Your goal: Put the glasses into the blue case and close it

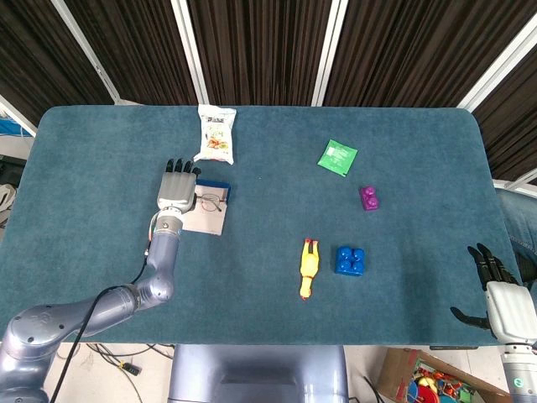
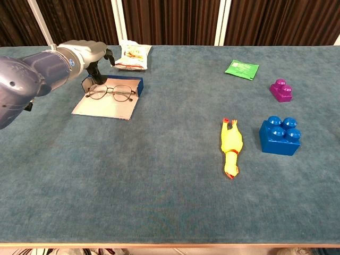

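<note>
The blue case [image 2: 139, 85] lies open at the left of the table, its pale lid [image 2: 103, 108] flat toward me. The wire-rimmed glasses [image 2: 110, 93] rest on the open case, half over the blue tray, half over the lid; in the head view the glasses [image 1: 210, 201] sit just right of my left hand [image 1: 177, 187]. In the chest view my left hand [image 2: 90, 56] hovers above the case's far left corner, fingers apart, holding nothing and clear of the glasses. My right hand [image 1: 497, 295] hangs open off the table's near right corner.
A snack bag [image 2: 132, 54] lies just behind the case. A green packet [image 2: 241, 69], a purple block [image 2: 281, 90], a blue block [image 2: 280, 135] and a yellow rubber chicken [image 2: 230, 146] lie on the right half of the teal table [image 2: 159, 202].
</note>
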`<state>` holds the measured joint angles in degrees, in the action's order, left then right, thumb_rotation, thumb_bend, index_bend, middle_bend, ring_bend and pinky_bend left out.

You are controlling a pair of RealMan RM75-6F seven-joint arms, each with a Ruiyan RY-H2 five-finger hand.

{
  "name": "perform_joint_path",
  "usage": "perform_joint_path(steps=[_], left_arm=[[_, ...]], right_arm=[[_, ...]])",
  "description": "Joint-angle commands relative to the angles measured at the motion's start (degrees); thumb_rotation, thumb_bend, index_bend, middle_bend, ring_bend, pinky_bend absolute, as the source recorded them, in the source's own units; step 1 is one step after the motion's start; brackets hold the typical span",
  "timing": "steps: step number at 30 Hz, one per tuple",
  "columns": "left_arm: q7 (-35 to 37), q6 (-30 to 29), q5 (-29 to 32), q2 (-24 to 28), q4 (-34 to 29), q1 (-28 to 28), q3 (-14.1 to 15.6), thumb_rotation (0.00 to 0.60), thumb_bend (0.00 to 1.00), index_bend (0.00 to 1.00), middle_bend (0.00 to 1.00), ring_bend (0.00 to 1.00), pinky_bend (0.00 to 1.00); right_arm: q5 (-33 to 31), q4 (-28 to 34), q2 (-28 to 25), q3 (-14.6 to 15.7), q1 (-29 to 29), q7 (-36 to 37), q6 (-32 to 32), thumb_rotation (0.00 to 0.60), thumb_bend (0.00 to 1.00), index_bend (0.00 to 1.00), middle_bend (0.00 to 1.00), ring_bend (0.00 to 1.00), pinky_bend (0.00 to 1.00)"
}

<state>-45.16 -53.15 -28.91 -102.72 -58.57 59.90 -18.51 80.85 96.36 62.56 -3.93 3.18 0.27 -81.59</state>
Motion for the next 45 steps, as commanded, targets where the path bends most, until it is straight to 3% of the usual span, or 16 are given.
perform_joint_path(steps=[1,2,4,6,10,12,17,24,31,45], left_arm=[[-0.49,-4.79,-3.43,3.9,-8.1,-2.6,1.61,0.6,0.48,0.2,0.12,0.0,0.01],[0.31,-6.42,-5.04,4.97,-10.86,-3.71,2.27,0.6,0.48,0.2,0.13,0.01,0.03],[2.16,-8.58,-7.86,6.79,-15.2,-5.84,3.65,0.6,0.48,0.2,0.16,0.07,0.19],[4.08,-10.12,-10.52,8.35,-18.55,-7.84,5.1,0.6,0.48,0.2,0.2,0.19,0.42],[7.57,-10.42,-13.91,10.4,-22.77,-10.71,7.49,0.6,0.48,0.19,0.3,0.42,0.63],[9.57,-9.55,-14.3,11.24,-24.65,-11.84,8.03,0.6,0.48,0.19,0.36,0.51,0.68],[9.64,-9.71,-12.02,10.68,-25.46,-12.77,7.89,0.6,0.52,0.17,0.51,0.64,0.75],[10.31,-6.61,-8.07,8.8,-24.6,-12.69,7.1,0.6,0.55,0.13,0.62,0.68,0.76],[8.97,-2.62,-1.46,7.07,-21.45,-10.7,5.5,0.6,0.55,0.09,0.63,0.68,0.76],[8.05,-2.65,1.64,2.61,-14.49,-9.2,4.45,0.6,0.55,0.05,0.63,0.68,0.76]], right_arm=[[-0.17,-0.03,0.04,-0.05,-0.03,-0.14,-0.02,0.6,0.17,0.0,0.0,0.12,0.27],[-0.37,0.01,0.03,-0.09,-0.04,-0.11,0.06,0.6,0.17,0.0,0.0,0.12,0.27],[-0.6,0.1,-0.01,-0.19,-0.02,-0.04,0.13,0.6,0.17,0.0,0.0,0.12,0.27],[-0.71,0.11,0.0,-0.25,0.0,-0.04,0.14,0.6,0.17,0.0,0.0,0.12,0.27],[-0.63,0.15,0.15,-0.26,0.01,-0.29,0.03,0.6,0.17,0.0,0.0,0.12,0.27],[-0.67,0.16,0.21,-0.29,0.0,-0.42,-0.02,0.6,0.17,0.0,0.0,0.12,0.27],[-1.09,0.35,0.12,-0.34,-0.02,-0.5,0.18,0.6,0.17,0.0,0.0,0.12,0.27],[-1.5,0.55,0.1,-0.42,-0.05,-0.59,0.28,0.6,0.17,0.0,0.0,0.12,0.27],[-1.94,0.7,0.04,-0.59,-0.06,-0.59,0.36,0.6,0.18,0.0,0.0,0.12,0.27],[-2.17,0.75,0.12,-0.67,-0.09,-0.85,0.32,0.6,0.18,0.0,0.0,0.12,0.27]])
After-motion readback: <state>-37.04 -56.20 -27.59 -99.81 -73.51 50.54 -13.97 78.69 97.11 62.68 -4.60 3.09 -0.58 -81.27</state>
